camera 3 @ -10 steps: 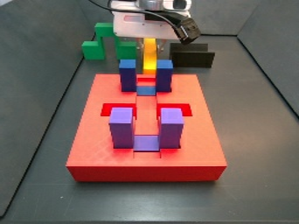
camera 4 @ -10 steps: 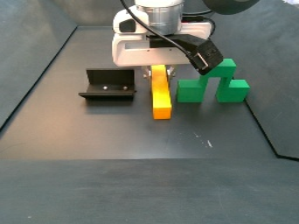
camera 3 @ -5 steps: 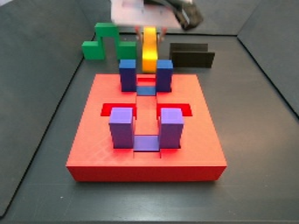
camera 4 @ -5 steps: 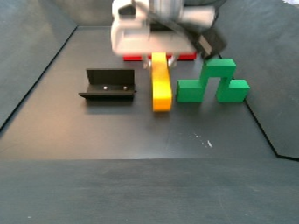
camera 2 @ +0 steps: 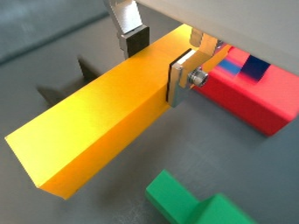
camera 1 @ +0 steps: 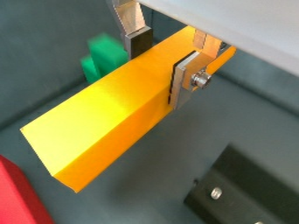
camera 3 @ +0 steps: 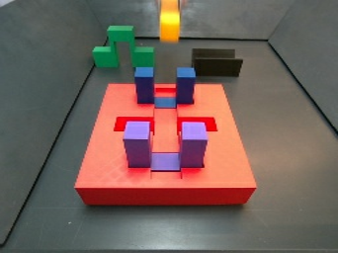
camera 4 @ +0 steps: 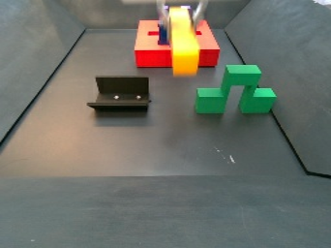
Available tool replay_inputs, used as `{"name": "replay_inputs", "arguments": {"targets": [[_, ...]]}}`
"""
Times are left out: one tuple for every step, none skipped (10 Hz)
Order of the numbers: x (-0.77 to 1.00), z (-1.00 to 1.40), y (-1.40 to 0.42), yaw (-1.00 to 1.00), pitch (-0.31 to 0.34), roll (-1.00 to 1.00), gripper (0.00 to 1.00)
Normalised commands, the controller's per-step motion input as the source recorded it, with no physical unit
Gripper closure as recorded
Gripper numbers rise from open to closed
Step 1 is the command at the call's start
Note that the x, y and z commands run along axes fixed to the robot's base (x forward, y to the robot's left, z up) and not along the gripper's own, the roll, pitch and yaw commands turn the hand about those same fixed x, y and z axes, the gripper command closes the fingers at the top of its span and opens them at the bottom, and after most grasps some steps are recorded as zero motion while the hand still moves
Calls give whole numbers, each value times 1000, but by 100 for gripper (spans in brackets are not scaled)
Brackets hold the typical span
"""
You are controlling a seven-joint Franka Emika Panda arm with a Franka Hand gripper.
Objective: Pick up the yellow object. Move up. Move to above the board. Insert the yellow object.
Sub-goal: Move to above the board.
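Both wrist views show the gripper point(camera 1: 162, 54) clamped across the bar point(camera 1: 117, 109), silver fingers point(camera 2: 181, 77) pressing its two long sides near its middle, so both ends jut free. Side views show the bar point(camera 4: 183, 41) lifted clear of the dark floor point(camera 4: 168, 136), its long axis running toward the board point(camera 3: 165, 148). Green block point(camera 4: 233, 89) and fixture point(camera 4: 120, 95) stand well apart below.

Desk point(camera 4: 155, 184), dark grey: board point(camera 3: 165, 148); fixture point(camera 4: 120, 95) and green stepped block point(camera 4: 233, 89) near board.
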Motion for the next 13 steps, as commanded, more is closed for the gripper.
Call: {"name": "replay_inputs", "arguments": {"targets": [[4, 1400, -1, -1, 39, -13, 100], [-4, 1400, -3, -2, 63, -17, 100], [-6, 1400, -4, -2, 52, -18, 100], [16, 710, -1, -2, 48, -20, 100], [43, 326, 3, -2, 49, -22, 100], [56, 199, 3, -2, 50, -23, 100], [-55, 241, -1400, -121, 129, 80, 100], [-59, 227, -1400, -78, 104, 121, 100], [-60, 233, -1400, -50, 82, 115, 100], [-47, 240, -1400, -24, 71, 27, 100], [-41, 244, -1400, -16, 78, 19, 100], [-35, 257, -1400, -1, 84, 20, 100], [-7, 264, -1400, 3, 93, -2, 100]]}}
